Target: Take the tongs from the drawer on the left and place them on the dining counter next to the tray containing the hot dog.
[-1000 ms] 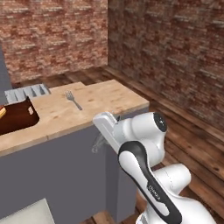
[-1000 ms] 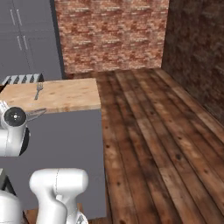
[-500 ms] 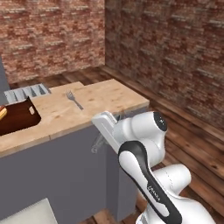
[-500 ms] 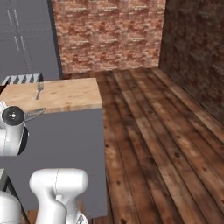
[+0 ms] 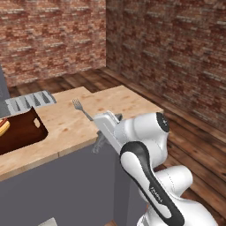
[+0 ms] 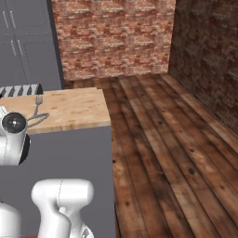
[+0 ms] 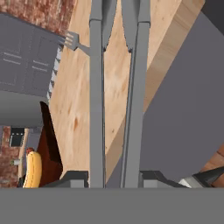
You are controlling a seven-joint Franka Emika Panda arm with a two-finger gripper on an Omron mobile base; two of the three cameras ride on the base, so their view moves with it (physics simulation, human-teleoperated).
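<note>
At the far left of the left base view we see the tray (image 5: 20, 132), dark brown and shallow, lying on the dining counter (image 5: 128, 102) with its cut-out hand slot toward the counter's middle; inside it, at the picture's edge, rests the hot dog (image 5: 2, 127), a reddish sausage in a pale bun. In the hand view we find the same hot dog (image 7: 32, 169) at the lower left, yellow-orange against the dark tray (image 7: 48, 153). Behind the tray we make out a grey ribbed rack (image 5: 30, 100) at the counter's back edge, and to the right of it a fork (image 5: 82, 108) lying flat on the light wood planks. Further right, at the counter's near edge, our gripper (image 5: 100, 142) pinches the tongs (image 5: 102, 140) between its jaws. In the hand view the tongs (image 7: 115, 87) show as two long, slim grey metal arms running up from between the dark fingertips (image 7: 75, 178), nearly parallel, held over the counter's edge with wood to one side and the plain grey side panel to the other.
</note>
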